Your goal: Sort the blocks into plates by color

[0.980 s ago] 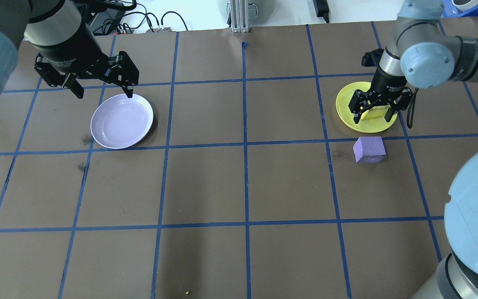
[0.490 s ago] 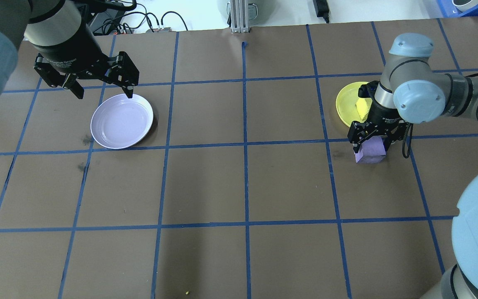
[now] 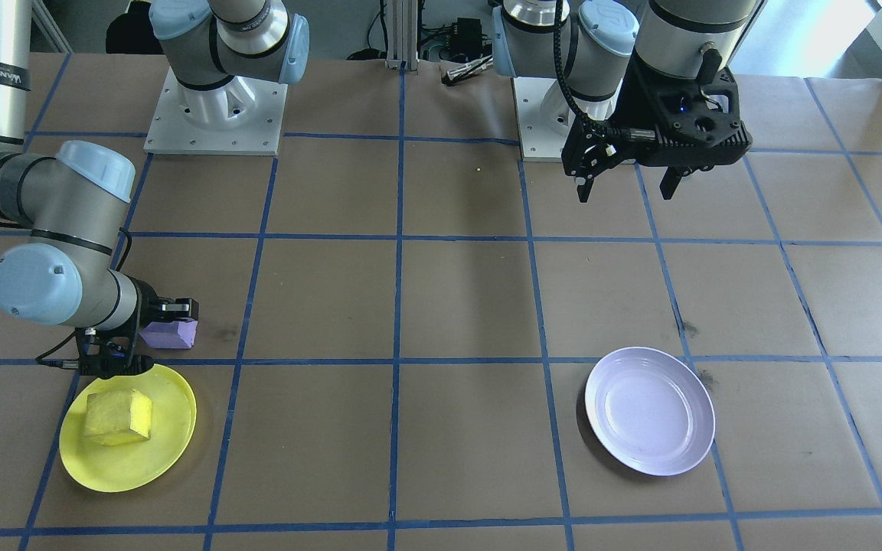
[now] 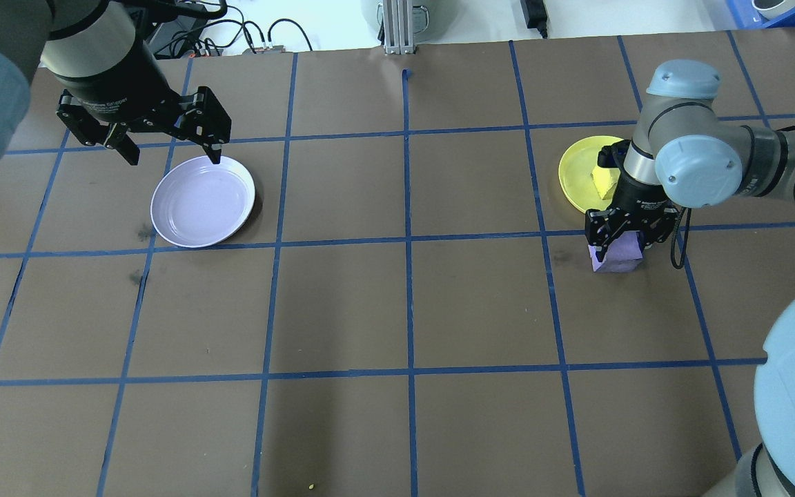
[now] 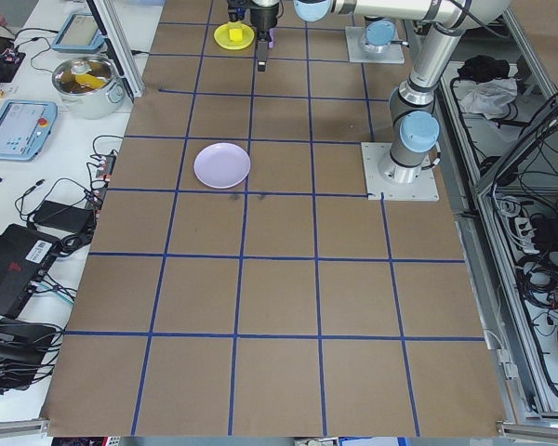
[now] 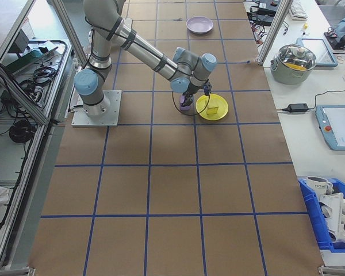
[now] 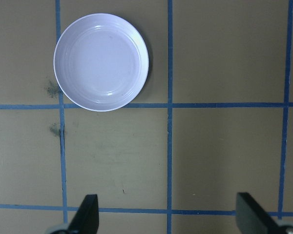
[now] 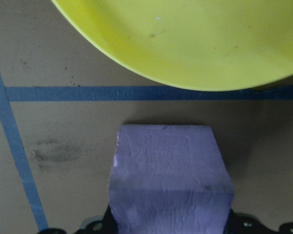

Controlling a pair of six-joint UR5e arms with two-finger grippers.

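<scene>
The table is covered in brown paper with a grid of blue tape lines, and the two plates sit well apart on it, one toward each end. In the overhead view the lavender plate lies on the left and holds nothing. The yellow plate lies on the right, partly hidden by the right arm, and the yellow block rests inside it, clear in the front view. So one colour looks sorted, roughly half the job.

The purple block is still on the table, just on the near side of the yellow plate and across a blue line from it, far from the lavender plate where it belongs.

The right gripper is down over the purple block with a finger on each side. The right wrist view shows the block filling the gap between the jaws, but whether the fingers are actually pressing it I cannot tell. The block appears to sit flat on the paper, not lifted.

The left gripper hangs high above the table, off the near side of the lavender plate, spread wide and holding nothing.

What remains, as I judge it: grasping the purple block, carrying it across to the left and setting it in the lavender plate.
</scene>
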